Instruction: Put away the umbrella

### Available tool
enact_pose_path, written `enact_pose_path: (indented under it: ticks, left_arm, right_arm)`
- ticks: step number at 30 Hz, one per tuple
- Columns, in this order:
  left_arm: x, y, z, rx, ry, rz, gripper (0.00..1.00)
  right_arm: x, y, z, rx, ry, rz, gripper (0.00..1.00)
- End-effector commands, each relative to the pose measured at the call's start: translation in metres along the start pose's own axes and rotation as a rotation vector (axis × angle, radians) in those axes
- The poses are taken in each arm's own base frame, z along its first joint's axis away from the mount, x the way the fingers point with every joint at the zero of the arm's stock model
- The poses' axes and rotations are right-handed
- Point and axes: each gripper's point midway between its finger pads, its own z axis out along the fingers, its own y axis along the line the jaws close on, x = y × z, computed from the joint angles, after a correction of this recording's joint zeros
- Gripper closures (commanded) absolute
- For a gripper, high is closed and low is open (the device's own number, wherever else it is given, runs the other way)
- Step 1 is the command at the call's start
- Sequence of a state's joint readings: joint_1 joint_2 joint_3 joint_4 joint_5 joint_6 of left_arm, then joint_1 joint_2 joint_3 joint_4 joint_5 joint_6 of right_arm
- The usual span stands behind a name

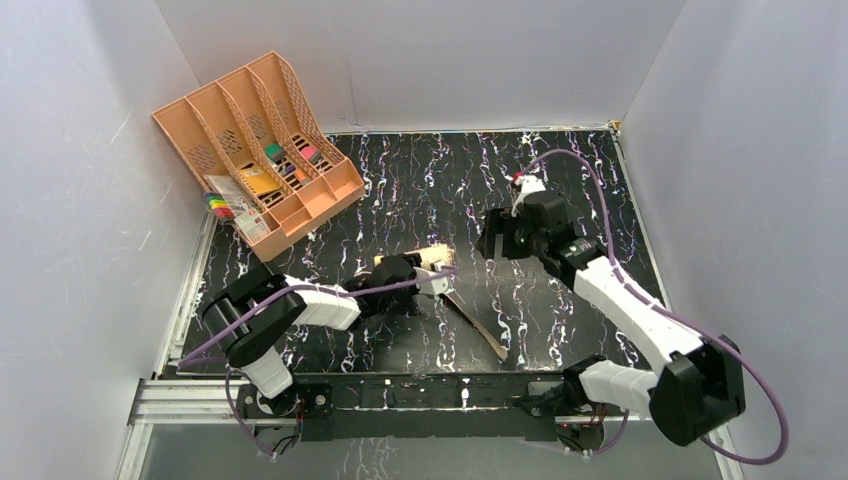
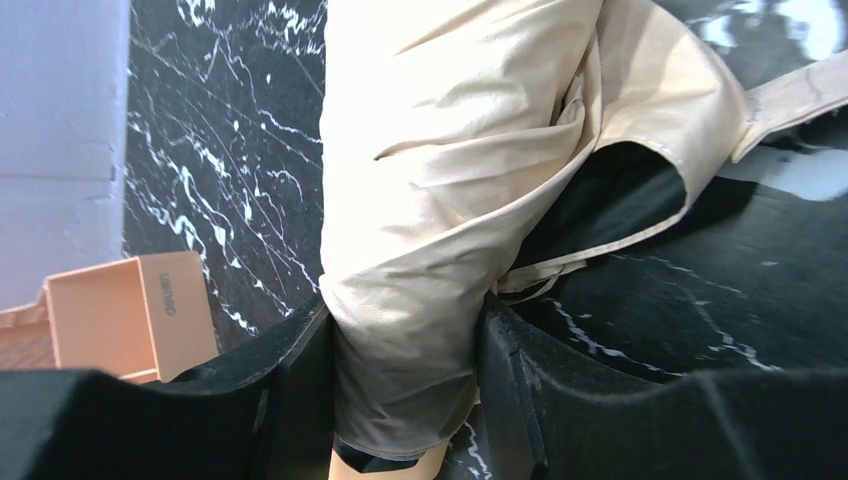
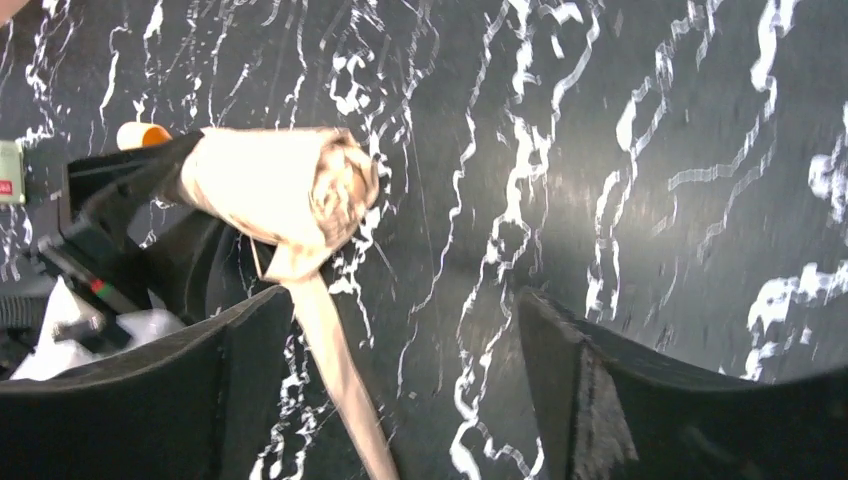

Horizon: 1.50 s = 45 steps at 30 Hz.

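Observation:
The umbrella (image 1: 428,257) is a folded pale tan-beige bundle near the middle of the black marbled table. Its long closing strap (image 1: 478,322) trails toward the front right. My left gripper (image 1: 398,278) is shut on the umbrella's handle end. In the left wrist view the fabric (image 2: 450,180) is squeezed between both fingers, with the gripper (image 2: 405,385) around it. My right gripper (image 1: 497,236) is open and empty, hovering to the right of the umbrella. In the right wrist view the umbrella's tip (image 3: 280,185) and strap (image 3: 335,380) lie ahead of the open gripper (image 3: 400,390).
A peach-orange divided file tray (image 1: 262,150) lies at the back left against the wall, holding small coloured items; its corner shows in the left wrist view (image 2: 125,315). White walls enclose the table on three sides.

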<state>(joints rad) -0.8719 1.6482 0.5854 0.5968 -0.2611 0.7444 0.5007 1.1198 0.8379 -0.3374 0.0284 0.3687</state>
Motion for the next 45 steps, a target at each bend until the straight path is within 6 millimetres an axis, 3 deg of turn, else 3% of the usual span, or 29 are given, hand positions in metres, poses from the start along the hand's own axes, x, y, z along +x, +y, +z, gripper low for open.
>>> enact_pose_path:
  ticks: [1, 7, 9, 13, 17, 20, 27, 34, 40, 45]
  left_arm:
    - [0.038, -0.065, -0.009, 0.154, 0.077, 0.205, 1.0]
    - [0.033, -0.076, -0.009, 0.145, 0.057, 0.282, 1.0]
    - [0.033, -0.079, -0.009, 0.143, 0.054, 0.299, 1.0]
    - [0.033, -0.083, -0.01, 0.141, 0.046, 0.32, 1.0]
    - [0.03, -0.086, -0.011, 0.142, 0.04, 0.335, 1.0]
    - [0.031, -0.088, -0.012, 0.143, 0.042, 0.343, 1.0]
    - [0.031, -0.09, -0.012, 0.143, 0.042, 0.364, 1.0]
    - [0.029, -0.091, -0.013, 0.141, 0.036, 0.378, 1.0]
    - [0.029, -0.092, -0.014, 0.142, 0.036, 0.388, 1.0]
    - [0.031, -0.09, -0.013, 0.13, 0.049, 0.383, 1.0]
  right_arm:
    - [-0.061, 0.034, 0.014, -0.231, -0.101, -0.186, 0.05]
    - [-0.066, 0.071, 0.039, -0.514, -0.054, -0.435, 0.02]
    - [-0.058, 0.084, 0.046, -0.631, 0.011, -0.496, 0.02]
    - [-0.043, 0.09, 0.074, -0.717, 0.121, -0.535, 0.02]
    - [-0.029, 0.091, 0.102, -0.716, 0.175, -0.589, 0.01]
    - [-0.015, 0.09, 0.111, -0.74, 0.251, -0.606, 0.01]
    - [0.023, 0.079, 0.117, -0.769, 0.391, -0.632, 0.02]
    - [0.042, 0.058, 0.127, -0.694, 0.483, -0.658, 0.04]
    - [0.059, 0.058, 0.131, -0.697, 0.537, -0.643, 0.05]
    - [0.086, 0.053, 0.125, -0.683, 0.626, -0.634, 0.09]
